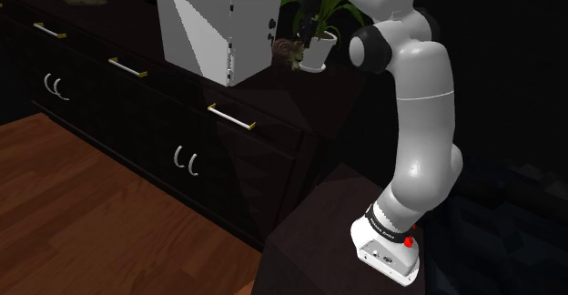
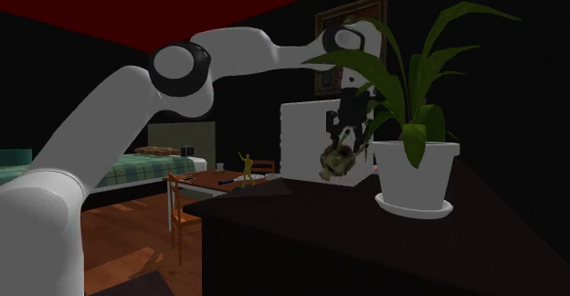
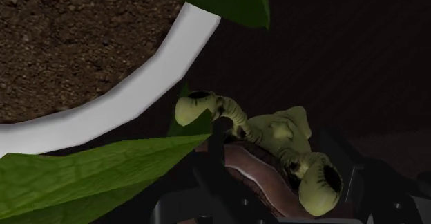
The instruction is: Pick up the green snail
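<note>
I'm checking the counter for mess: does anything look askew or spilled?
Only the snail, clasped tilted in the gripper beside the white plant pot. The pot stands upright with its soil inside; nothing looks spilled.

The snail point(image 3: 276, 136) has a yellowish-green body with dark bands along its eyestalks, and a brown shell edged with a pale line. The pot point(image 3: 148, 77) is plain white, its soil point(image 3: 69, 36) speckled brown, the leaves point(image 3: 90, 178) bright green. The gripper point(image 2: 344, 142) is black, the arm point(image 1: 423, 93) white with dark joints and a small red spot point(image 1: 410, 241) at its base. The box point(image 1: 214, 25) is white with a lighter diagonal patch. The cabinet point(image 1: 136, 111) looks near-black, perhaps dark wood, with gold-ended white bar handles point(image 1: 230, 117). The floor point(image 1: 82, 211) is reddish-brown planks.
</note>
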